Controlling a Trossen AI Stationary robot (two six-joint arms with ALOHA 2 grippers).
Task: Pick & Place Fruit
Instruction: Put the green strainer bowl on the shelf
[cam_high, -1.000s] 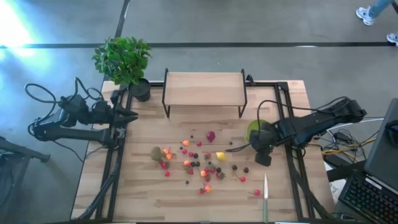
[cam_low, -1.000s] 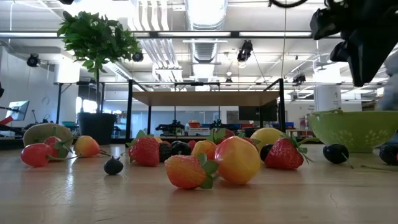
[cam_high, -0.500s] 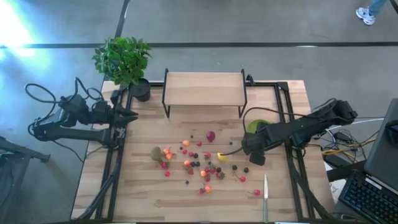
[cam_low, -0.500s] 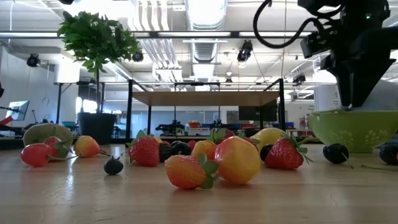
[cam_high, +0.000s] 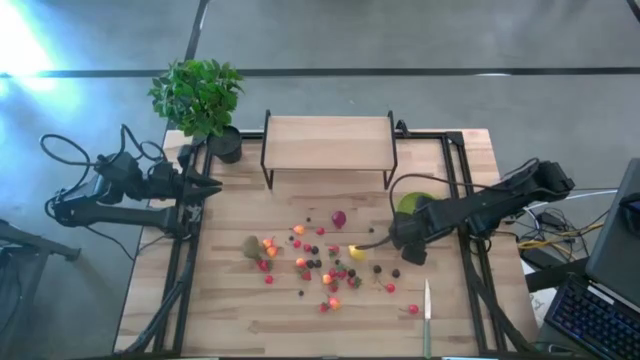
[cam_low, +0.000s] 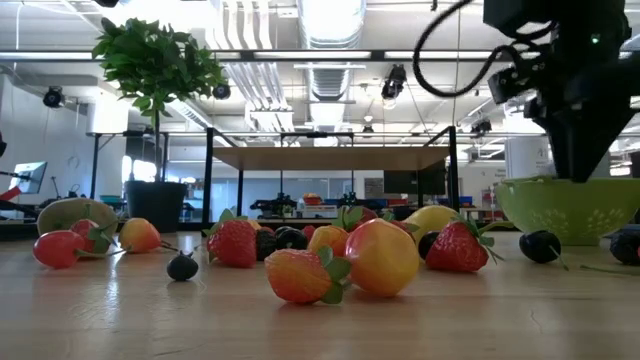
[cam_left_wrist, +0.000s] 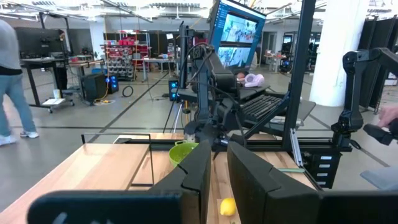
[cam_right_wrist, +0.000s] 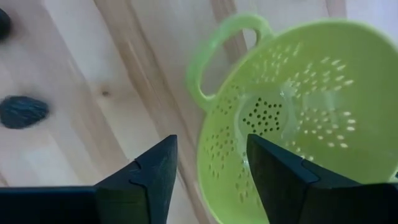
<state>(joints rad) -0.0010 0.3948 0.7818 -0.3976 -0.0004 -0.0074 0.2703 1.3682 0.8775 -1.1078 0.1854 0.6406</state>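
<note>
Beside the lime-green colander, just past its near rim, the right claw hangs with its fingers parted and nothing between them, and the colander's perforated floor shows no fruit. The toy fruit lies scattered on the desk off to the claw's side, the kiwi farthest. Risks, as I judge them: a low sweep could knock the handle or roll the small berries away; the left claw waits slightly open, far off.

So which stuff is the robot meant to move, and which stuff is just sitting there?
For the job:
- small toy fruits scattered mid-table
- brown kiwi at the pile's left edge
- right gripper, open and empty, beside the green colander

Just lying about:
- knife
- potted plant
- wooden shelf
</note>
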